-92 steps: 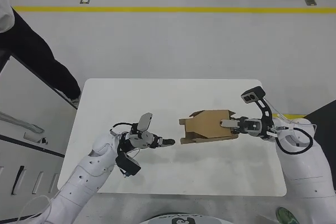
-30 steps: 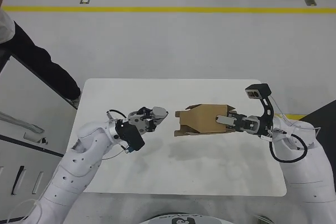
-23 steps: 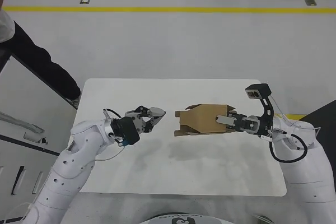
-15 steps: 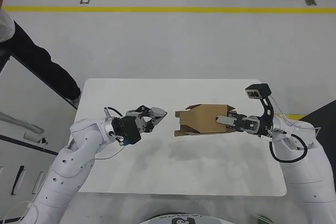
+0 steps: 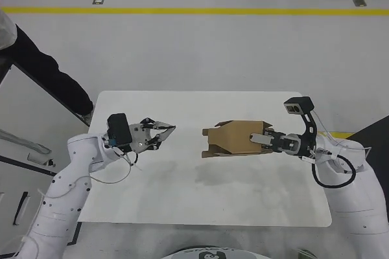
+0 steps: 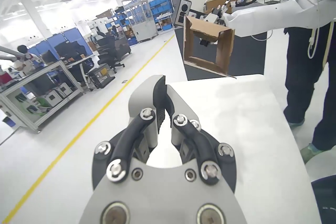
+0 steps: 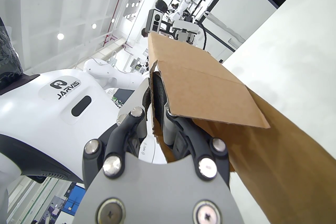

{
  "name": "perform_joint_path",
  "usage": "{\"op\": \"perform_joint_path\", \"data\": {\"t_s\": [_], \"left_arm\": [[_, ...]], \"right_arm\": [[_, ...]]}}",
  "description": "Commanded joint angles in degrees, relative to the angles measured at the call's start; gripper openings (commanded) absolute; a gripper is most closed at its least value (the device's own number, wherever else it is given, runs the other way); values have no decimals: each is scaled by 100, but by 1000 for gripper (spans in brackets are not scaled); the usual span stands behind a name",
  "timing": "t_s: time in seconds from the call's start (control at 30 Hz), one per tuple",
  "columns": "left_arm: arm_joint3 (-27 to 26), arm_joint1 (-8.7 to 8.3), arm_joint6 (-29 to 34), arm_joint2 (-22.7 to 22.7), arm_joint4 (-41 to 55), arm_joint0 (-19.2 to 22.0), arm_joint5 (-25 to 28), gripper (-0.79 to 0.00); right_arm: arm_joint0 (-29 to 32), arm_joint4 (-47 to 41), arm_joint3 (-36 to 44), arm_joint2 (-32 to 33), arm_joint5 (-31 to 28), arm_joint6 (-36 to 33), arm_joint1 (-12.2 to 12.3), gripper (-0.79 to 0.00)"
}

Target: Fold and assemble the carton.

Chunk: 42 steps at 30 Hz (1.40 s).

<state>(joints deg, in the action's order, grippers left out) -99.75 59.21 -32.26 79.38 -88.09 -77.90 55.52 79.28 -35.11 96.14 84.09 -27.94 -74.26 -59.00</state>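
Carton squared up into an open sleeve, end flaps not yet folded.

Right end effector point(image 5: 255, 139) was clamped on one wall of the carton point(image 5: 235, 137) at its near end, fingers pinching the cardboard edge point(image 7: 154, 104). The carton stretched out ahead of it over the counter point(image 5: 201, 194); could not tell whether the lower edge touched. The far end was open, with its flaps standing out loose toward the left end effector point(image 5: 166, 131). That one sat well apart from the open mouth, pointed straight at it, fingers pressed nearly together on nothing point(image 6: 164, 104). Judged the step as flap folding on the open end. The next move likely called for the left end effector to close the gap and push a side flap inward while the right held firm.
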Motion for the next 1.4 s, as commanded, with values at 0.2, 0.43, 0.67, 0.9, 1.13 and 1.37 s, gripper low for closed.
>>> {"op": "perform_joint_path", "data": {"t_s": [0.2, 0.43, 0.67, 0.9, 1.13, 1.37], "left_arm": [[-86, 3, 198, -63, 28, -24, -41, -785], [-291, 12, 459, -298, 419, 81, 194, -785], [-299, 25, 338, -403, 431, 142, 58, -785], [-456, 33, 629, -549, 684, 97, 90, -785], [-535, 40, 983, -748, 901, 125, 169, -785], [-550, 49, 1218, -858, 996, 206, 78, -785]], "right_arm": [[7, 6, 0, -4, 20, 38, -1, -785], [5, -205, -126, -199, 796, 46, 4, -785], [-33, -316, -156, -234, 933, 15, 5, -785], [-24, -156, -51, -326, 980, 389, -11, -785], [-141, -109, -94, -474, 997, 551, -33, -785], [-225, -5, -128, -617, 923, 604, -51, -785]]}}
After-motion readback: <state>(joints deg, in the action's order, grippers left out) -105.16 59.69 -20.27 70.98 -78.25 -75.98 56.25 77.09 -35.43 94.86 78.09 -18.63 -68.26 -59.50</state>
